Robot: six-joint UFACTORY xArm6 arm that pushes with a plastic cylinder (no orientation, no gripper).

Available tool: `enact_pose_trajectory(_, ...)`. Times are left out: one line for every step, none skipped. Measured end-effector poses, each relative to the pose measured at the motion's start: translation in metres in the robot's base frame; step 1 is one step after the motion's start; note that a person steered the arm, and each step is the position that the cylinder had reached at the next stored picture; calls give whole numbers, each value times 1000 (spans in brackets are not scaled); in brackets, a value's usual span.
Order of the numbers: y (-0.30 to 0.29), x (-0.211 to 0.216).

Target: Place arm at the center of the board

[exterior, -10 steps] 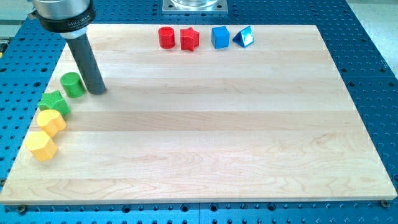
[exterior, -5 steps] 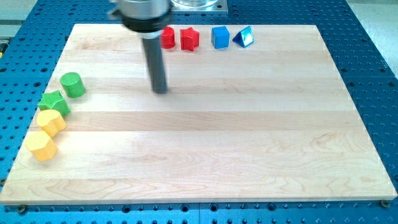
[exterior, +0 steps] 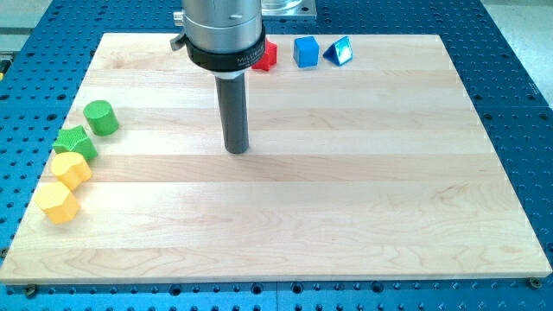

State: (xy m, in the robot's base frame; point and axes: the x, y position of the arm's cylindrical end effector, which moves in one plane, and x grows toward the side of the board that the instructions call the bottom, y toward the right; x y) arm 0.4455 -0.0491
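My tip (exterior: 238, 149) rests on the wooden board (exterior: 346, 190), a little left of the board's middle, touching no block. At the view's left sit a green cylinder (exterior: 102, 117), a green star (exterior: 75, 142) and two yellow blocks (exterior: 72, 169) (exterior: 58, 202). At the view's top sit a red star (exterior: 267, 54), partly hidden by the arm, a blue cube (exterior: 306, 51) and a blue triangular block (exterior: 339, 51). The red cylinder is hidden behind the arm.
The arm's wide grey body (exterior: 221, 30) hangs over the board's top edge. A blue perforated table (exterior: 518, 104) surrounds the board. A metal base plate (exterior: 285, 7) is at the top.
My tip has moved from beside the green cylinder at the left toward the right and slightly down, to near the board's middle. The arm now hides the red cylinder. No block moved.
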Motion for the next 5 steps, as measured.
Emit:
enact_pose_trajectory(4, 0)
enact_pose_trajectory(4, 0)
enact_pose_trajectory(4, 1)
enact_pose_trajectory(4, -3)
enact_pose_trajectory(4, -4)
